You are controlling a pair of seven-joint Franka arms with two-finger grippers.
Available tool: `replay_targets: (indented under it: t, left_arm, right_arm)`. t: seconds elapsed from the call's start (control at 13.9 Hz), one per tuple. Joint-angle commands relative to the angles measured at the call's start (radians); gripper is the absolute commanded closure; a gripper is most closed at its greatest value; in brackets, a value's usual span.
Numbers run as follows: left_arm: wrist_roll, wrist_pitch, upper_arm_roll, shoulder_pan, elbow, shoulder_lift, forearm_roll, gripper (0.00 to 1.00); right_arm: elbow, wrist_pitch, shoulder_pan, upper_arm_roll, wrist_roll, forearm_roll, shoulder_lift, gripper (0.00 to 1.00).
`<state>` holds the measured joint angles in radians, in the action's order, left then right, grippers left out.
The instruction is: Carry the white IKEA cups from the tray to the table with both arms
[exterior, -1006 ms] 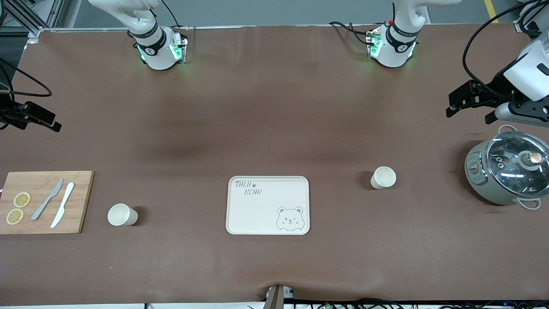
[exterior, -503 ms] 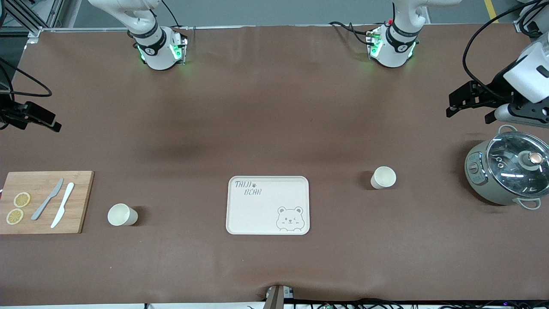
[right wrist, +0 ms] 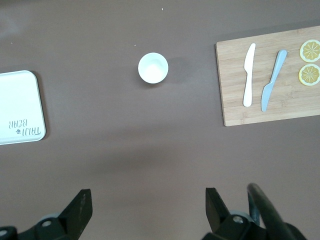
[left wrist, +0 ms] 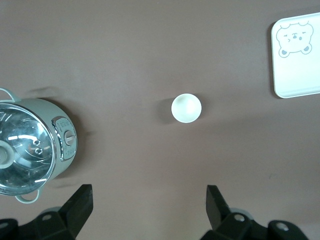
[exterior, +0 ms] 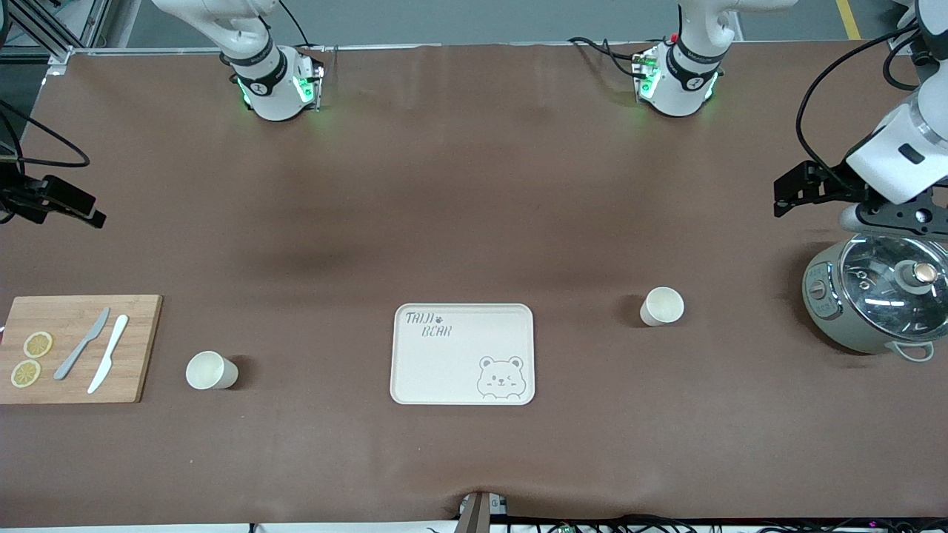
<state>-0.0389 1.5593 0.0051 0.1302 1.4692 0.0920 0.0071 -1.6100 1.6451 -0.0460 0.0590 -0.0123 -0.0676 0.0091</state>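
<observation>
Cream tray [exterior: 437,363], brown table [exterior: 474,222]

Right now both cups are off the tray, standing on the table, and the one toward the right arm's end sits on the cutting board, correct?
Not quite. The front view shows that cup on the table beside the cutting board, not on it. The other cup is also off the tray.

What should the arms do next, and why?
Probably just retreat and stop: the tray is bare, and both cups stand on the table. The left gripper and the right gripper are open, holding nothing.
</observation>
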Motion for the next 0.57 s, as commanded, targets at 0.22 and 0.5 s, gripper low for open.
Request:
replay_targets:
  t: [0.22, 0.5]
  left_arm:
    - [-0.009, 0.048, -0.037, 0.006, -0.018, 0.009, 0.014, 0.0]
    - [0.008, 0.053, -0.069, 0.012, -0.018, 0.018, 0.019, 0.0]
  right_arm:
    - [-0.033, 0.016, 0.011, 0.002, -0.018, 0.015, -0.032, 0.0]
    - [-0.033, 0.015, 0.011, 0.002, -0.018, 0.015, -0.032, 0.0]
